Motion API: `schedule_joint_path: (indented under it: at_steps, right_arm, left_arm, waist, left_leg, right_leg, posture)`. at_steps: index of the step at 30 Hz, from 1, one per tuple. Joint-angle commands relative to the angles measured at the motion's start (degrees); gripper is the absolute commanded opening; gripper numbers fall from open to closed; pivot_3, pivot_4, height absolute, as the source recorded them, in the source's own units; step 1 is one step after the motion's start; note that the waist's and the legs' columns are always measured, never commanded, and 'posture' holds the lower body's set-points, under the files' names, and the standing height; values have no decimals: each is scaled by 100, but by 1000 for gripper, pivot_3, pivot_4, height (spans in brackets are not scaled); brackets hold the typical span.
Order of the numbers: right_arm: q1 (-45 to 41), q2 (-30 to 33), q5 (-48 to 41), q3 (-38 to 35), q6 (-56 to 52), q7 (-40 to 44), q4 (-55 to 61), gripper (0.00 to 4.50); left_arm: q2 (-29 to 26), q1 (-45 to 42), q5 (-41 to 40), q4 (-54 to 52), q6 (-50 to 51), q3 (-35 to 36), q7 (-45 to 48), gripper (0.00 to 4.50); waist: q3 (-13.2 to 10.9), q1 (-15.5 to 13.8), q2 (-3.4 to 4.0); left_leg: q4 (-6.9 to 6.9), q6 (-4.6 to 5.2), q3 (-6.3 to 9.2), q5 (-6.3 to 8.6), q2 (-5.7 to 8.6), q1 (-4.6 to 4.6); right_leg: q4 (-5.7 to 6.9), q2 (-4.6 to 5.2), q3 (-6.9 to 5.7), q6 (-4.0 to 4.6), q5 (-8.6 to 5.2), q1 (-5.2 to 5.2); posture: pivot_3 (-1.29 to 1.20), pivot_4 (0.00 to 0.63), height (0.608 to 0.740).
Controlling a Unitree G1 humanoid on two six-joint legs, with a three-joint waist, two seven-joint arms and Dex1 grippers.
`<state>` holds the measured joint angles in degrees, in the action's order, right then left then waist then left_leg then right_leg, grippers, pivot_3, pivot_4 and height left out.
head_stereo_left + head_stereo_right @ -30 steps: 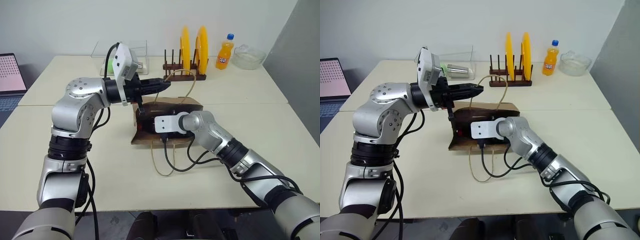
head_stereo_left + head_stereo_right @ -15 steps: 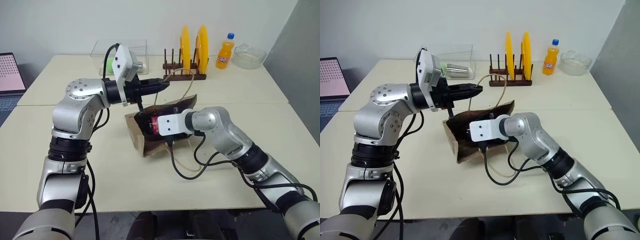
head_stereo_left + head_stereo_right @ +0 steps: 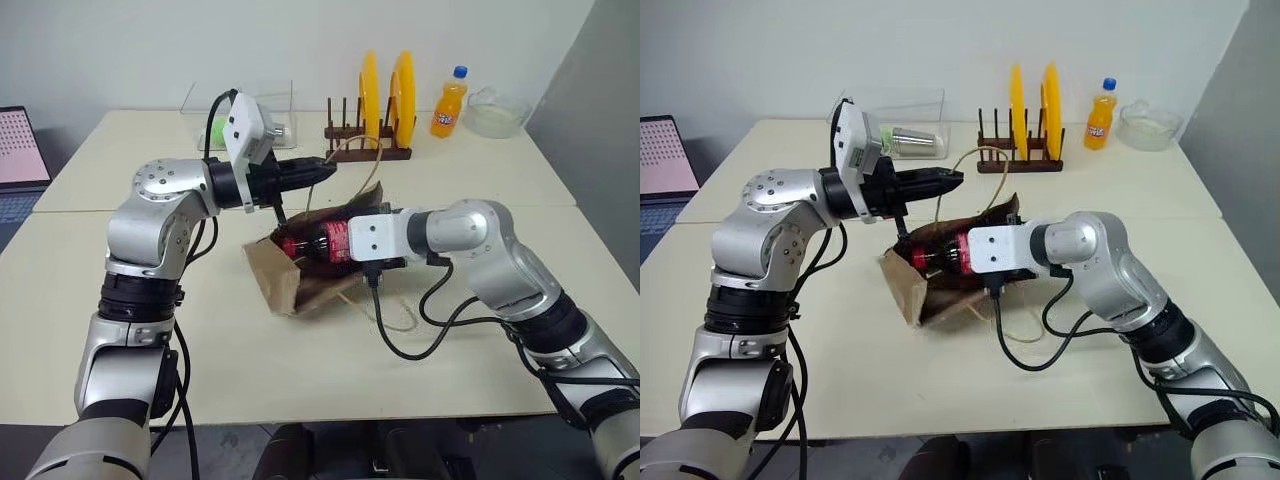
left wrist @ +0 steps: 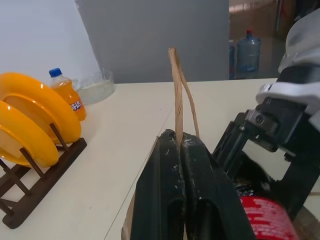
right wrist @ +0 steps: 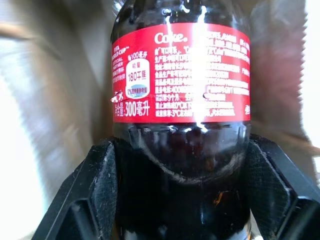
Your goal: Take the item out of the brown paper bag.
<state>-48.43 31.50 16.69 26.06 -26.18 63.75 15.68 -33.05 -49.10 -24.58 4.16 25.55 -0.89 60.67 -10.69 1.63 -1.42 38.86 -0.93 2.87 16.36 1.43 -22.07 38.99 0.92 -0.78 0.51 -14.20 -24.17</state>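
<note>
dark cola bottle (image 3: 318, 242) red-labelled, brown paper bag (image 3: 275, 278), yellow plates (image 3: 388, 92)

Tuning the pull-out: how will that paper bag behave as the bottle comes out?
Probably floppy: the paper bag is creased and sagging. Probably light too; it hangs partly lifted from one handle pinched by the left gripper. It may drag along with the cola bottle in the right gripper.

Cola bottle (image 3: 318, 243) base behind the right gripper's white camera block, its cap end inside the paper bag (image 3: 283, 275) mouth, laptop (image 3: 21, 147) cut by the picture edge, clear box (image 3: 240, 103) contents behind the left arm
</note>
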Motion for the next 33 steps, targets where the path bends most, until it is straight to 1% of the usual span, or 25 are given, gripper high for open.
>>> schedule_joint_path:
  at_steps: [1, 3, 6, 10, 11, 13, 15, 17, 20, 23, 25, 28, 31, 33]
  right_arm:
    - [-110, 82, -561, -521, -77, 205, 532, 3021]
    - [-70, 225, -903, -704, 61, 381, 679, 3021]
    - [42, 411, -1568, -1112, -78, 597, 993, 3021]
    - [125, 495, -2227, -1673, -500, 451, 1208, 3021]
    - [203, 590, -2367, -1906, -619, 405, 1232, 3021]
    - [389, 794, -2544, -2351, -873, 230, 1224, 3021]
    - [806, 1263, -2381, -2781, -794, 57, 995, 3021]
    - [1110, 1562, -2323, -2982, -675, -91, 830, 3021]
    - [2062, 2214, -1599, -2994, 126, -548, -78, 3021]
    - [2588, 2480, -982, -2653, 813, -1050, -969, 3021]
    - [2813, 2390, -739, -2470, 1005, -1384, -1491, 3021]
    - [2958, 2152, -762, -2335, 1053, -1523, -1834, 3021]
    - [3062, 2107, -711, -2228, 1152, -1556, -2093, 3021]
    - [3073, 2098, -748, -2254, 1122, -1555, -2113, 3731]
  left_arm:
    - [-6, -71, 41, -56, -144, 29, 10, 0]
    - [0, -70, 56, -49, -152, 30, 11, 0]
    - [-10, -46, 88, -29, -191, 34, 30, 0]
    - [-34, 18, 125, -47, -246, 18, 60, 0]
    - [-45, 42, 137, -55, -264, 15, 69, 0]
    - [-64, 73, 151, -57, -290, 20, 83, 0]
    - [-106, 113, 166, -68, -314, 42, 81, 0]
    - [-131, 142, 175, -75, -339, 53, 84, 0]
    - [-170, 158, 193, -39, -395, 56, 104, 0]
    - [-171, 142, 227, 3, -449, 50, 111, 0]
    - [-165, 136, 233, 9, -469, 49, 103, 0]
    - [-159, 157, 222, -34, -461, 42, 92, 0]
    - [-157, 168, 220, -57, -455, 37, 100, 0]
    - [-159, 162, 223, -49, -455, 39, 103, 0]
  waist:
    - [0, -1, 0]
    - [0, -5, 0]
    - [0, -12, 0]
    - [0, -14, 0]
    - [0, -18, 0]
    - [0, -29, 0]
    - [0, -42, 0]
    - [0, -97, -1]
    - [0, -149, -1]
    - [-1, -153, -2]
    - [-1, -147, -2]
    - [-2, -72, 1]
    - [-2, -20, 1]
    - [-2, -17, 1]
  left_leg:
    - [0, 0, 1, 0, 0, 0]
    - [0, 2, 1, 1, 0, -1]
    - [1, 3, 1, 2, 0, -1]
    - [1, 7, 2, 4, 0, 0]
    - [1, 7, 2, 4, 0, 0]
    - [1, 9, 2, 5, 0, 0]
    - [2, 11, 1, 6, 1, 0]
    - [2, 11, 1, 6, 1, -1]
    - [1, 13, -4, 7, 1, 0]
    - [1, 14, -14, 7, 1, 0]
    - [1, 13, -20, 6, 0, 4]
    - [-1, 9, -28, 4, -4, 9]
    - [-1, 10, -30, 5, -11, 21]
    - [1, 13, -29, 6, -11, 25]
  right_leg:
    - [0, 0, 0, 0, 0, 0]
    - [0, 0, -1, 0, 0, 0]
    - [-2, 0, -1, 0, 0, 2]
    - [-1, 1, -1, 0, 0, 3]
    - [-1, 1, -1, 0, 0, 3]
    - [-1, 1, -1, 0, 0, 4]
    - [-2, 2, -1, 0, 0, 6]
    - [-4, 3, -2, 0, 0, 7]
    - [-5, 3, 0, -1, 0, 8]
    - [-4, 3, 6, -1, -1, 9]
    - [-3, 3, 10, -1, -1, 8]
    - [2, -1, 17, -1, -1, 5]
    - [2, -7, 18, -20, -12, 14]
    - [0, -8, 18, -24, -14, 21]
  posture:
    - [0, 150, 740]
    - [0, 150, 740]
    - [0, 150, 740]
    - [0, 150, 740]
    - [0, 150, 740]
    - [0, 150, 740]
    - [0, 150, 740]
    - [0, 150, 740]
    - [0, 150, 740]
    - [0, 150, 740]
    - [0, 150, 740]
    - [0, 150, 740]
    - [0, 150, 740]
    - [0, 150, 740]
